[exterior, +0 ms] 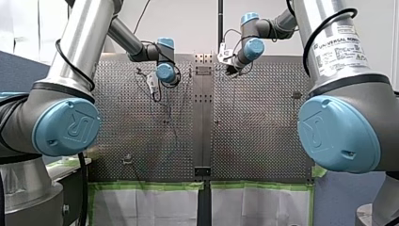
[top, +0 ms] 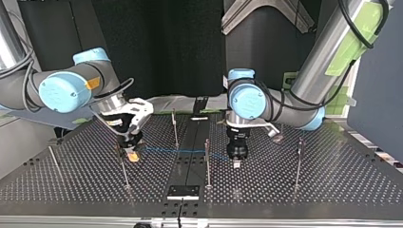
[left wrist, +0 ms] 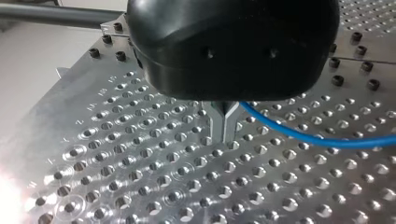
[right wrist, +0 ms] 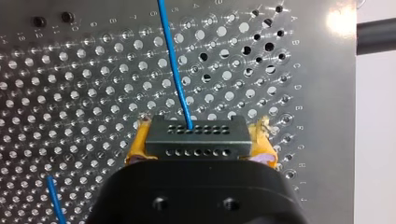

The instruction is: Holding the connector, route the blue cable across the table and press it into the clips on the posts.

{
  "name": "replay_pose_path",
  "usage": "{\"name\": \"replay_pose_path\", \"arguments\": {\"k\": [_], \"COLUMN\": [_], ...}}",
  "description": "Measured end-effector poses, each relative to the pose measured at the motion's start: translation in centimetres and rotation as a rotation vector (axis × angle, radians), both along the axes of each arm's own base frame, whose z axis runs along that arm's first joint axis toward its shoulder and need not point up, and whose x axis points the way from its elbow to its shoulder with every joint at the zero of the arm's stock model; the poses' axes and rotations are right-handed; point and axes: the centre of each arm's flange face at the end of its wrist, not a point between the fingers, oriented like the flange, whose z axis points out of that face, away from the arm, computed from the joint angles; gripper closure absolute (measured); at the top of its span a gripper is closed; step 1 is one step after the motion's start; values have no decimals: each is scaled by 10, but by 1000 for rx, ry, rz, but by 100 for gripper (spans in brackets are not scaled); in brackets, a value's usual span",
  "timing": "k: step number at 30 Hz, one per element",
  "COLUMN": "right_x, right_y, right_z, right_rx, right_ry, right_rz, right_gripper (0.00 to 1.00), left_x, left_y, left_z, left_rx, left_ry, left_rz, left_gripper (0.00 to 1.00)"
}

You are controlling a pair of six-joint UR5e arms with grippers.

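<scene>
Top view: my right tool (top: 131, 155), yellow pads clamped on the connector (right wrist: 195, 137), hangs low over the perforated surface (top: 76, 185). The blue cable (top: 185, 152) runs from it, long axis side to side, to my left tool (top: 236, 163), whose metal fingers (left wrist: 217, 124) meet at the tips. Whether they pinch the cable is unclear. The line passes between a far post (top: 175, 128) and a near post (top: 207, 164), apparently clipped in neither. My right arm is nearer the far post. Dark wall behind.

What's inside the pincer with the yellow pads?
My right pincer squeezes a dark connector with two rows of little holes between its yellow pads. The blue cable comes out of one hole. The connector's back end is hidden by the pincer's black body.
</scene>
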Motion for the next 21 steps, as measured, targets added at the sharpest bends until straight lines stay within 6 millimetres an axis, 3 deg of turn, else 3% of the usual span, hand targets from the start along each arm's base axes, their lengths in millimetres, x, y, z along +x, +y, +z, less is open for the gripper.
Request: {"name": "replay_pose_path", "arguments": {"k": [3,5,6,8,9,10,11,21], "right_x": [0,0,0,0,0,0,1,1], "right_y": [0,-1,-1,-2,-2,-2,-3,-4], "right_z": [0,-1,-1,-3,-4,-5,-6,-9], "right_rx": [0,1,1,4,4,5,6,10], "right_ry": [1,2,2,3,4,4,5,7], "right_rz": [0,0,0,0,-1,-1,-1,-1], "right_gripper": [100,100,100,100,100,100,100,100], "left_x": [-2,-4,-5,-8,-10,-12,-15,-49], "left_y": [0,0,-1,-1,-1,-2,-3,-12], "left_z": [-2,-2,-3,-3,-2,-1,0,17], "left_rx": [4,10,13,24,29,35,42,55], "left_ry": [16,29,35,50,56,61,69,110], "left_rz": [7,7,7,6,6,5,4,-16], "left_gripper": [93,64,64,27,27,9,0,0]}}
